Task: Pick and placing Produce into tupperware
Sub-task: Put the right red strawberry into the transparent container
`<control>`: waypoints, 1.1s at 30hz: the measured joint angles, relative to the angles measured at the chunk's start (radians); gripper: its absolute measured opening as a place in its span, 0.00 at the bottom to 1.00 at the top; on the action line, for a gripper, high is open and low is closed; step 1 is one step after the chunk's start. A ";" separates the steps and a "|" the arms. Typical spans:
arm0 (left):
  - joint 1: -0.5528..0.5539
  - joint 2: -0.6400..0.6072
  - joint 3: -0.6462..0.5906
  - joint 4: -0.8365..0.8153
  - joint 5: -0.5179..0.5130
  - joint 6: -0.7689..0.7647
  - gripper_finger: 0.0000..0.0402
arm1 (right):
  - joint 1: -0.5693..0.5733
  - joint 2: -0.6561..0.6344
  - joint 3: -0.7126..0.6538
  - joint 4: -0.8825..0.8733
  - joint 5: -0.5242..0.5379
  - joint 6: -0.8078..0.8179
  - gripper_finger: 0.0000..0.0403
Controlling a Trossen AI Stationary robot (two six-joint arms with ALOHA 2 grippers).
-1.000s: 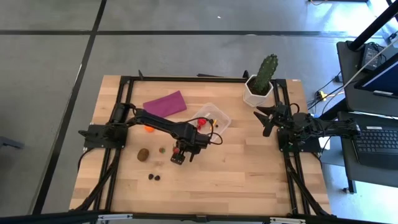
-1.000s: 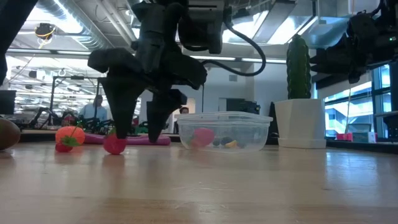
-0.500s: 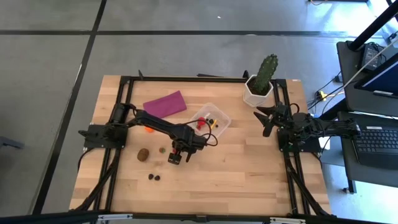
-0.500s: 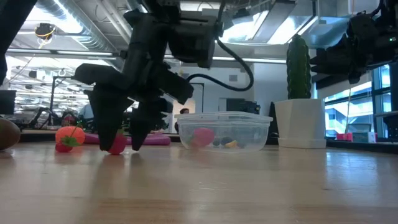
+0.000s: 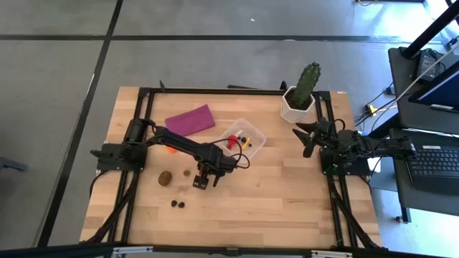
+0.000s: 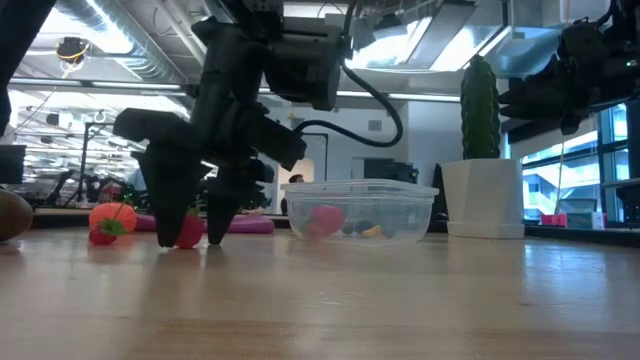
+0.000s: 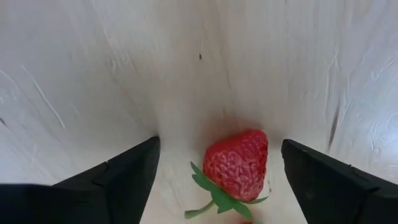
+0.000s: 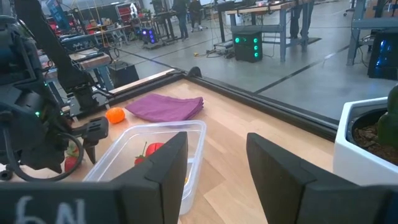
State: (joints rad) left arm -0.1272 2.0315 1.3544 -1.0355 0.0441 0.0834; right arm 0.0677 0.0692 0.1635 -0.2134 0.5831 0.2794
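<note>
Left pincer (image 6: 190, 240) is down at the tabletop (image 5: 287, 201) with its jaws wide, straddling a red strawberry (image 7: 236, 163); low view shows both fingertips (image 6: 168, 228) at or just above the wood, berry between them, nothing gripped yet. In the left wrist view the strawberry sits off-centre, nearer one finger than the other, with its green leaves and stem pointing back toward the pincer. Main risk: on closing, the nearer finger touches first and shoves or rolls the small berry sideways, so it squirts out or gets caught by the tip only. A grip that catches just the leaves would likely let it drop on the lift. Tips this low could also scrape the wood and stall the close. The clear tupperware (image 5: 245, 136) is near, just beyond the left arm, already holding a few pieces including another red strawberry; a weak grip on the carry could drop the berry short of it or knock its rim. Still loose on the tabletop: orange ball (image 5: 171, 149), brown kiwi (image 5: 165, 177), two dark berries (image 5: 177, 204), so a sideways sweep might scatter them. Right pincer (image 5: 305, 136) waits at the right edge near the cactus pot (image 5: 295, 104), jaws part open, holding nothing.
</note>
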 joint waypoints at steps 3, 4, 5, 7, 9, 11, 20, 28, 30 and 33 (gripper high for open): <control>0.001 0.001 -0.001 0.000 0.000 0.000 0.77 | 0.000 0.000 0.000 0.000 0.000 0.000 0.42; 0.001 0.002 -0.001 -0.001 0.000 0.000 0.75 | 0.000 0.000 0.000 0.000 0.000 0.000 0.42; 0.001 0.002 -0.001 -0.001 0.000 0.000 0.74 | 0.000 0.000 0.000 0.000 0.000 0.000 0.42; 0.001 0.003 -0.002 -0.002 0.003 0.000 0.71 | 0.000 0.000 0.000 0.000 0.000 0.000 0.42; 0.002 0.004 -0.002 -0.005 0.006 0.000 0.68 | 0.000 0.000 0.000 0.000 0.000 0.000 0.42; 0.002 0.004 -0.003 -0.009 0.007 0.000 0.65 | 0.000 0.000 0.000 0.000 0.000 0.000 0.42; 0.002 0.006 -0.005 -0.016 0.014 -0.004 0.58 | 0.000 0.000 0.000 -0.001 0.000 0.000 0.42; 0.002 0.006 -0.007 -0.003 0.002 -0.027 0.52 | 0.000 0.000 0.000 -0.002 0.000 -0.003 0.42; 0.002 0.006 -0.007 -0.001 0.000 -0.029 0.50 | 0.000 0.000 0.000 -0.002 0.000 -0.003 0.42; 0.002 0.006 -0.007 0.003 -0.001 -0.028 0.47 | 0.000 0.000 0.000 -0.002 0.000 -0.003 0.42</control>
State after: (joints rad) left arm -0.1257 2.0373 1.3472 -1.0328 0.0428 0.0555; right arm 0.0674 0.0692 0.1635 -0.2150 0.5831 0.2760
